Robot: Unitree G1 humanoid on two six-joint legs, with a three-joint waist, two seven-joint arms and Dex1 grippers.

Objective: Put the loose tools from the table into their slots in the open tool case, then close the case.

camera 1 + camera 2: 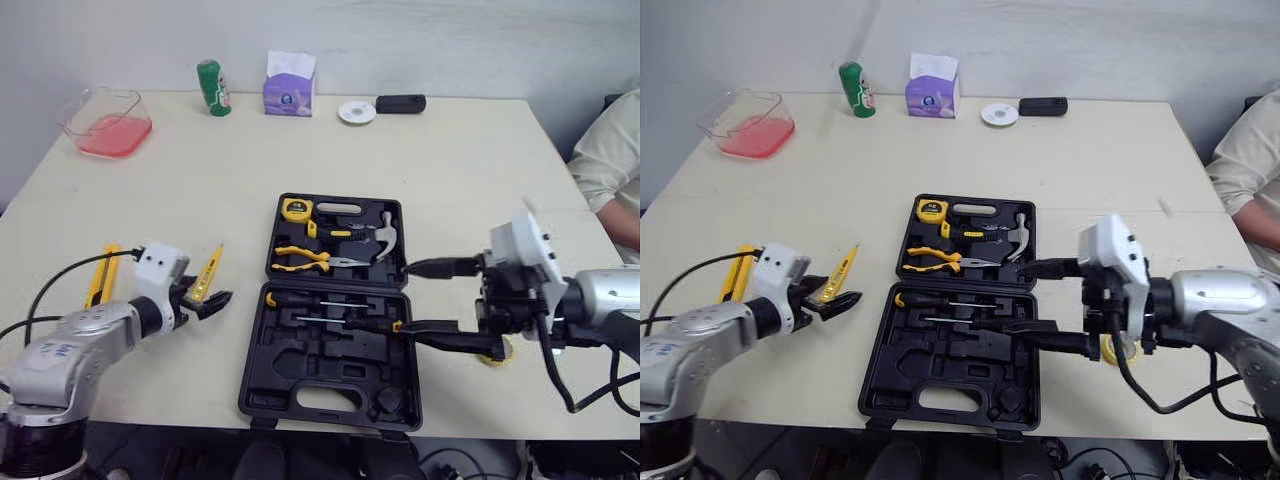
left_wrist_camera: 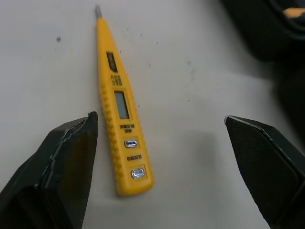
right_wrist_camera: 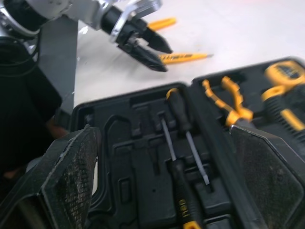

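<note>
Yellow plastic tester pen (image 2: 121, 114) lies on the counter (image 1: 420, 150) left of the tool case (image 1: 330, 370). It looks light, stiff and slick, so pinch it mid-barrel. Left tool (image 2: 159, 119) gapes wide astride it; right tool (image 1: 405, 298) is wide over the case.

We see a pale bench (image 1: 450, 180). Near its middle lies the open black tool case (image 1: 335, 300). Left of it lies a yellow tester pen (image 1: 207, 273), and further left another yellow tool (image 1: 102, 273). Along the far edge, left to right, sit a clear tub (image 1: 105, 122), a green can (image 1: 213, 88), a tissue box (image 1: 289, 85), a white roll (image 1: 357, 112) and a black object (image 1: 401, 103).
</note>
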